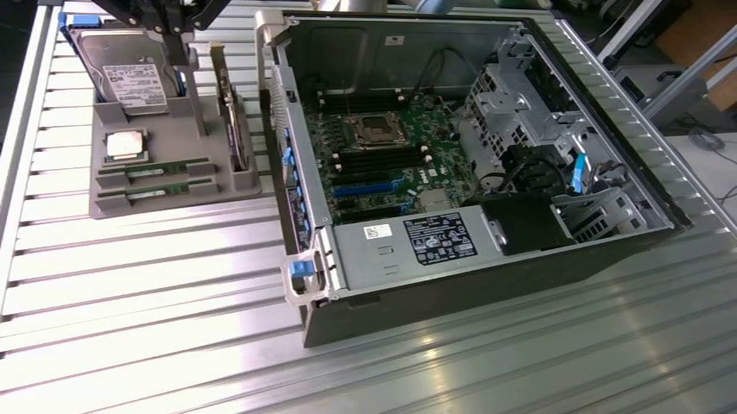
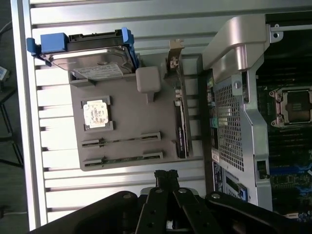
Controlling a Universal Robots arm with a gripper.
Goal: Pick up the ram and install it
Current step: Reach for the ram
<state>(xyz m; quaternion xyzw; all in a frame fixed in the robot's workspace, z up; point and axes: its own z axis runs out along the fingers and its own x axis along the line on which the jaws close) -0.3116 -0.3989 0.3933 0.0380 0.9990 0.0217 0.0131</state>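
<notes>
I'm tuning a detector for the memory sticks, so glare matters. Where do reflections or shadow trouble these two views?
Exterior view: bright streaks glare off the metal table beside the computer case; the memory sticks sit evenly lit. Wrist view: the processor chip is washed out white, and the memory sticks lie dim in their slots.

Shiny ribbed metal table (image 1: 138, 285), matt grey plastic tray (image 1: 190, 142), glossy metal hard drive (image 1: 133, 69), metal case (image 1: 334, 39)
</notes>
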